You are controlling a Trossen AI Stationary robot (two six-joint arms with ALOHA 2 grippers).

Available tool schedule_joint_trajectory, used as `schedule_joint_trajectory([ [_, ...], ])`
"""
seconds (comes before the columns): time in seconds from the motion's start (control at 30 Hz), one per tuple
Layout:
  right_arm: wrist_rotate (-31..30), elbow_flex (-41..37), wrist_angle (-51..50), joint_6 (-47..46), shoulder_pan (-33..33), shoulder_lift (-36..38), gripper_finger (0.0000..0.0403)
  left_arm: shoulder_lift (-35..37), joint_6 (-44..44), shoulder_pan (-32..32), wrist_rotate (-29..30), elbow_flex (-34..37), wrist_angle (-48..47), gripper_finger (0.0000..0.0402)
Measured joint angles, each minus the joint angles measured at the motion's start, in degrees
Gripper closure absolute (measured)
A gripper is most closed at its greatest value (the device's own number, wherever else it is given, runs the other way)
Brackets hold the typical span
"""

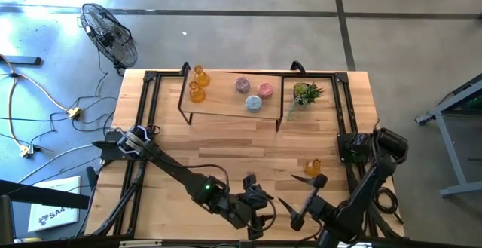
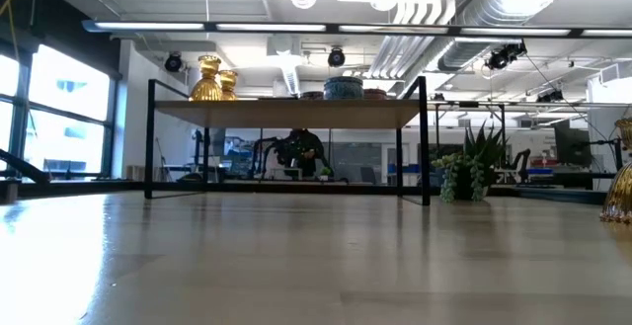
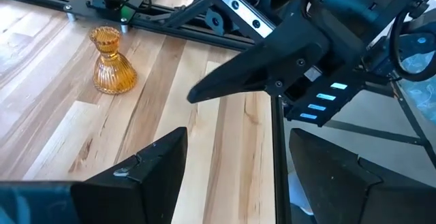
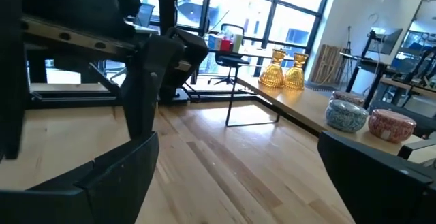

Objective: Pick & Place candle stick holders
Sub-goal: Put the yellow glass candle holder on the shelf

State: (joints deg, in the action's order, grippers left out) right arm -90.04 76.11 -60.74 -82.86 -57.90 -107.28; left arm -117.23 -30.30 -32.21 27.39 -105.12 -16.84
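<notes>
Spanning the far half of the wooden table [image 1: 226,146], the low shelf [image 1: 226,106] already carries five holders: two amber holders [image 1: 197,84] at its left end, then a pink holder [image 1: 242,85], a second pink holder [image 1: 266,90] and the light blue holder [image 1: 254,102] near the middle. A potted plant [image 1: 305,93] stands on the table just beside the shelf's right end.

Both arms sit at the near edge. The right gripper [image 1: 294,195] has its fingers spread wide with nothing between them, and it lies near the last amber holder [image 1: 312,166], which stands upright on the table toward the right side, apart from the fingers. The left gripper [image 1: 256,203] waits near the middle of the near edge, fingers partly apart and empty; its wrist view shows that same amber piece standing beyond the right arm's fingers.

Judging by this, the step in hand is the pick of the remaining amber holder. It should go well if the right gripper comes in level, straddles the narrow neck above the flared base, and closes gently, since glass may slip or tip. Lifting straight up before swinging toward the shelf would keep it clear of the plant.
</notes>
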Motion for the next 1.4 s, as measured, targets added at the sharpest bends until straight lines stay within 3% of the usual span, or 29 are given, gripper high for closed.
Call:
schedule_joint_trajectory([
  [0.4, 0.9, -0.1, -1.8, 0.1, -0.7, 0.0, 0.0003, 0.0, 0.0, 0.0, 0.0, 0.0, 0.0, 0.0149],
  [0.57, 9.0, -0.1, -10.0, -10.9, -1.7, 0.0, 0.0003, 0.0, 0.0, 0.0, 0.0, 0.0, 0.0, 0.0149],
  [0.8, 19.1, -0.1, -25.8, -34.8, -6.4, 0.0, 0.0004, 0.0, 0.0, 0.0, 0.0, 0.0, 0.0, 0.0149],
  [0.97, 35.6, -1.6, -29.1, -45.7, -9.6, 0.4, 0.0004, 0.0, 0.0, 0.0, 0.0, 0.0, 0.0, 0.0149],
  [1.2, 43.3, -9.5, -29.3, -53.6, -10.4, 3.7, 0.0004, 0.0, 0.0, 0.0, 0.0, 0.0, 0.1, 0.0149],
  [1.4, 40.9, -11.3, -29.2, -52.5, -10.4, 5.6, 0.0004, 0.0, 0.0, 0.0, 0.1, 0.0, 0.0, 0.0149],
])
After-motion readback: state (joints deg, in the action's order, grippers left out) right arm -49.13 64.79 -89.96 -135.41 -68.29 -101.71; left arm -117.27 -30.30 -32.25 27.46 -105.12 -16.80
